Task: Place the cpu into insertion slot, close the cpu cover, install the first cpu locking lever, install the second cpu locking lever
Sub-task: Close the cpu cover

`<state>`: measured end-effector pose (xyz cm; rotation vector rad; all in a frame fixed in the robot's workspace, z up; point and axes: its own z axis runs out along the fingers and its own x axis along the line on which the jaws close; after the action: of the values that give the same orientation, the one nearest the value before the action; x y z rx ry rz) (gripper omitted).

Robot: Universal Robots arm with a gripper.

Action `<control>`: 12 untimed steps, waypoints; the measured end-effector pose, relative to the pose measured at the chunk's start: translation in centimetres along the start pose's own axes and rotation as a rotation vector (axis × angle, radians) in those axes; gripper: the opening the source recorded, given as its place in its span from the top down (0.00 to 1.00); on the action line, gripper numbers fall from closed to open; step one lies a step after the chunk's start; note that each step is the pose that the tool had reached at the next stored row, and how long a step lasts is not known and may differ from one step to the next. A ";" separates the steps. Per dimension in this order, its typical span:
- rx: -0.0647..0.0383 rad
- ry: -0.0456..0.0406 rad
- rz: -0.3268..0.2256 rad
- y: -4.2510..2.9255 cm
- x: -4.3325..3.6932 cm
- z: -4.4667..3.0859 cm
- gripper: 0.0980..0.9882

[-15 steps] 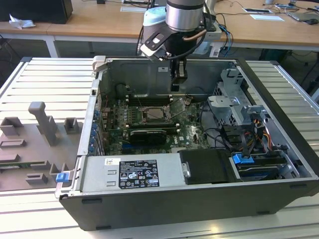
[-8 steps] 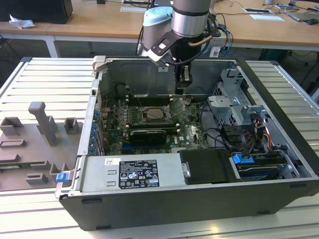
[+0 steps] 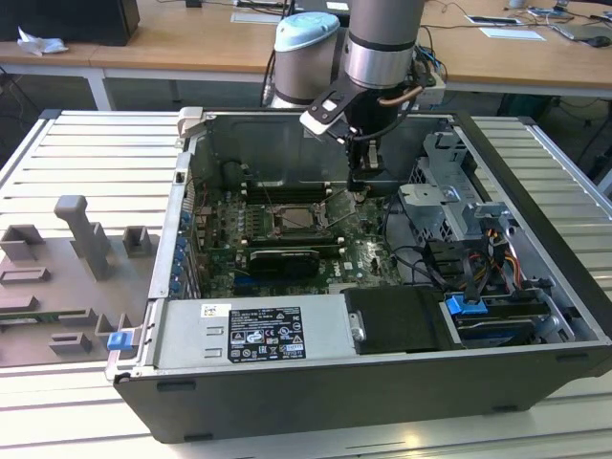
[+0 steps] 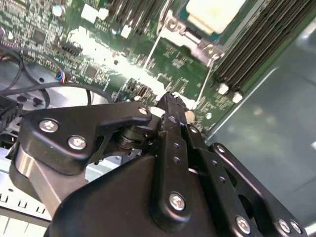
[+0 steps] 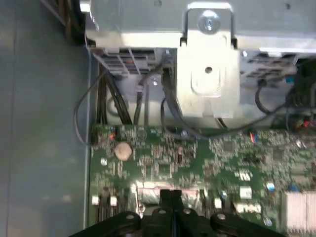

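Beige cpu [image 4: 215, 12] lies nr tool [image 4: 172, 101], not touching.

The motherboard [image 3: 363, 253] is shown in green, the cpu [image 4: 215, 12] in pale beige, the cpu cover [image 4: 195, 44] in silver, the gripper [image 4: 170, 101] in black, and the computer case [image 3: 316, 402] in dark grey.

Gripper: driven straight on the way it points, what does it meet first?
The black gripper would likely meet the green motherboard beside the silver-rimmed square socket, on the exterior view's right; depth unclear.
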<state>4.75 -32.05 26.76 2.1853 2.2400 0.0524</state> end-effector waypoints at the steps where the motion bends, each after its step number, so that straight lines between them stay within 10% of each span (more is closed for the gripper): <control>1: 0.000 0.0000 0.000 0.18 -0.01 0.17 0.99; 12: 0.001 -0.0023 0.000 1.98 -0.05 1.91 0.99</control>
<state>6.79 -32.03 24.91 2.1848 2.2394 0.0486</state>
